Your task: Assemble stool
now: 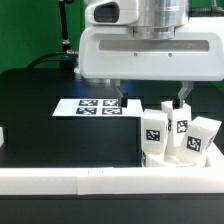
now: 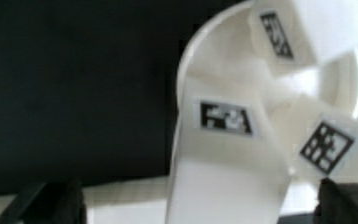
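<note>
The black tabletop [image 1: 40, 120] fills most of the exterior view, with a long white bar [image 1: 70, 182] edging its near side. Above it hangs the arm's bulky white wrist housing [image 1: 145, 50]. Below that the gripper [image 1: 150, 98] reaches down, its two dark fingers [image 1: 183, 96] spread apart with nothing between them; in the wrist view the fingertips [image 2: 34, 203] stand on either side of a white stool part without touching it. The marker board [image 1: 92, 105] lies flat on the tabletop, just behind the gripper and towards the exterior view's left. At the exterior view's right, just behind the bar, the stool's three white block legs [image 1: 178, 135] stand close together, each showing a black-and-white tag. The wrist view shows white stool parts [image 2: 238, 130] with three tags, blurred; which part each tag sits on cannot be told.
</note>
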Controlling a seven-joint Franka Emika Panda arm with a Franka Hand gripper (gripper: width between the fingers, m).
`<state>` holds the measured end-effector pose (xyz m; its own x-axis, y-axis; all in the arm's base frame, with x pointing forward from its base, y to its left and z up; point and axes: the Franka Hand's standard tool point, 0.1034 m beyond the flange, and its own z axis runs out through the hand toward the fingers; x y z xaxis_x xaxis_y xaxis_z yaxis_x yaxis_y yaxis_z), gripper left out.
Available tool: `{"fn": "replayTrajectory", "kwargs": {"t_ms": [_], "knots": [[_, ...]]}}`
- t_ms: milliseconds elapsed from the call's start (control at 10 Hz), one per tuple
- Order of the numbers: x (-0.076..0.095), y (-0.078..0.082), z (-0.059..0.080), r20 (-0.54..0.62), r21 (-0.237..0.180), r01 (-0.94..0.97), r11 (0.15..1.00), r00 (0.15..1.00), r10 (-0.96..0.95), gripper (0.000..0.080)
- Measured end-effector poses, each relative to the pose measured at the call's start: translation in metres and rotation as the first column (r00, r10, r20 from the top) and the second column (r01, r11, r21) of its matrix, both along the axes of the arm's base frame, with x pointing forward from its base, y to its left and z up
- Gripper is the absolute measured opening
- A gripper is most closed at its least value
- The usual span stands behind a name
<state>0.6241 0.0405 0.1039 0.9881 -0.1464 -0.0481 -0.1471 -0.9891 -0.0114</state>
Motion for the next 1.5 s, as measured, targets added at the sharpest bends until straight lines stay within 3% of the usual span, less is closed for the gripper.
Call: {"fn": "replayTrajectory", "kwargs": {"t_ms": [400, 700, 900, 1000, 1100, 1500], "knots": [[0.0, 0.008, -0.012, 0.022, 0.0, 0.061, 0.998, 0.998, -0.061, 0.0649], [-0.003, 0.002, -0.015, 0.013, 0.006, 0.083, 0.997, 0.996, -0.083, 0.0649], [-0.003, 0.003, -0.015, 0.013, 0.006, 0.081, 0.997, 0.997, -0.081, 0.0405], [-0.003, 0.003, -0.015, 0.013, 0.006, 0.082, 0.997, 0.997, -0.082, 0.0405], [-0.003, 0.003, -0.015, 0.013, 0.006, 0.082, 0.997, 0.997, -0.082, 0.0333], [-0.003, 0.003, -0.016, 0.01, 0.002, 0.228, 0.974, 0.974, -0.228, 0.0333]]}}
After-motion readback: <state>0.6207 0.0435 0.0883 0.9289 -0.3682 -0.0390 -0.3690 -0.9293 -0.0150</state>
